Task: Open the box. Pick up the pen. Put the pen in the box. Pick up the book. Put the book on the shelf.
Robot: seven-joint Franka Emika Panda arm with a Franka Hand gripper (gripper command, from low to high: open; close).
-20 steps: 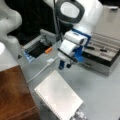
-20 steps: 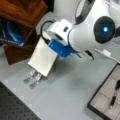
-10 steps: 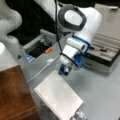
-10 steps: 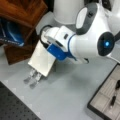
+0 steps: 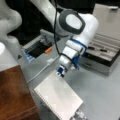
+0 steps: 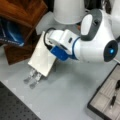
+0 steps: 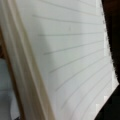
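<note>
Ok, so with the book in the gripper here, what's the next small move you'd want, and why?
Probably lift the book up off its stand before carrying it to the shelf, which sits at a front view's left. The gripper is closed on the book's upper edge, the book is tilted rather than lying flat, and the box already stands open.

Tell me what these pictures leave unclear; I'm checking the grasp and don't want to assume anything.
- Gripper: the fingers' hold on the book is hidden by the wrist in both front views.
- Wrist view: lined pages fill it; no fingers show.
- Box: dark items lie inside, too blurred to identify.
- Shelf: cut off by a front view's left edge.
</note>
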